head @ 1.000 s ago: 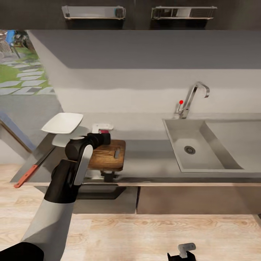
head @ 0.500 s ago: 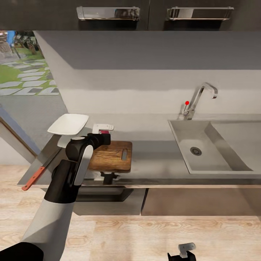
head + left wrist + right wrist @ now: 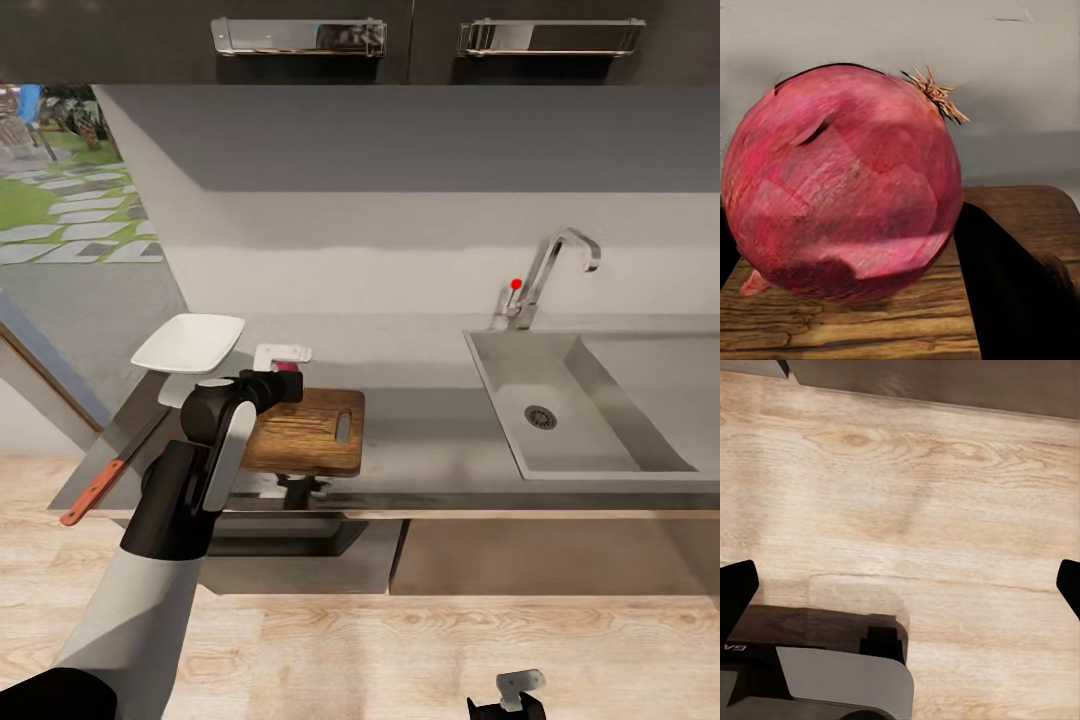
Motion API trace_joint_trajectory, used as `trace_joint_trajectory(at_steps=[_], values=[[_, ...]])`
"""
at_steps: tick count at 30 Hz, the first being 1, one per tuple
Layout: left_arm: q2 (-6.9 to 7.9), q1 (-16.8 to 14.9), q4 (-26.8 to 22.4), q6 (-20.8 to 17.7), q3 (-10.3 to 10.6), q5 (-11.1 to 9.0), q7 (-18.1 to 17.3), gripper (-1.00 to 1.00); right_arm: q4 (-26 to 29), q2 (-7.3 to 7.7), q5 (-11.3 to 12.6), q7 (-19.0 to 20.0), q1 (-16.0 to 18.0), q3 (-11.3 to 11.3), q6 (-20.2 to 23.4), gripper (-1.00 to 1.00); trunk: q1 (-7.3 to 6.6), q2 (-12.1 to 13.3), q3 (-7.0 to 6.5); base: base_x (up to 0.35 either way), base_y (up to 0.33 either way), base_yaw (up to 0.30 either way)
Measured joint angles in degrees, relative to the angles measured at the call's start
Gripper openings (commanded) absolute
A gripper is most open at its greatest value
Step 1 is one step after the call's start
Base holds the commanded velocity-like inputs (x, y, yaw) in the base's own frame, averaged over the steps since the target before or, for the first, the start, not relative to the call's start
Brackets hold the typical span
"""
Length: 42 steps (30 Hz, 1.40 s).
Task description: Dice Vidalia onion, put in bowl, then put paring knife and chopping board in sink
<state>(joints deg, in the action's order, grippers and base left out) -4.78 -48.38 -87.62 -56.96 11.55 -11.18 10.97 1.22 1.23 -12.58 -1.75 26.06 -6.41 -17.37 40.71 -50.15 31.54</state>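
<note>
My left gripper is shut on the Vidalia onion, a round red-skinned bulb, at the far left end of the chopping board. In the left wrist view the onion hangs close over the board's wood, with one dark finger beside it. The white bowl stands behind and to the left of the board. The paring knife lies at the countertop's left end, its red handle over the front edge. The sink is to the right. My right gripper is open, low over the floor.
The steel tap with its red-tipped lever rises behind the sink. The grey countertop runs between board and sink. Dark wall cabinets hang overhead. In the right wrist view, light wood floor lies below the open right gripper.
The whole picture shifted right a second ago as the camera moved. The left gripper keeps the onion at the board's far left end. The right gripper shifted slightly to the right.
</note>
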Motion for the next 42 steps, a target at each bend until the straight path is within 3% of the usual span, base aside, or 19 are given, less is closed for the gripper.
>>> trace_joint_trajectory(at_steps=[10,27,40,42], values=[[1.22,0.0,2.5,-0.1,0.0,-0.1,0.0,-1.00,0.0,0.00,0.0,0.0,0.0,0.0,0.0,1.00,0.00,0.0,0.00,0.000,0.000,0.000],[1.32,0.1,9.9,0.0,0.0,-0.1,0.0,-1.00,0.0,0.00,0.0,0.0,0.0,0.0,0.0,1.00,0.00,0.0,0.00,0.000,0.000,0.000],[1.33,0.1,10.5,0.0,0.0,0.0,0.0,-1.00,0.0,0.07,0.0,0.0,0.0,0.0,0.0,1.00,-0.01,0.0,-0.01,0.000,0.000,0.000],[1.08,0.3,9.9,0.6,-0.6,0.1,-0.1,-1.00,0.3,-0.57,0.0,0.0,0.0,0.0,-0.2,1.00,-0.01,0.0,-0.01,0.000,0.000,0.000]])
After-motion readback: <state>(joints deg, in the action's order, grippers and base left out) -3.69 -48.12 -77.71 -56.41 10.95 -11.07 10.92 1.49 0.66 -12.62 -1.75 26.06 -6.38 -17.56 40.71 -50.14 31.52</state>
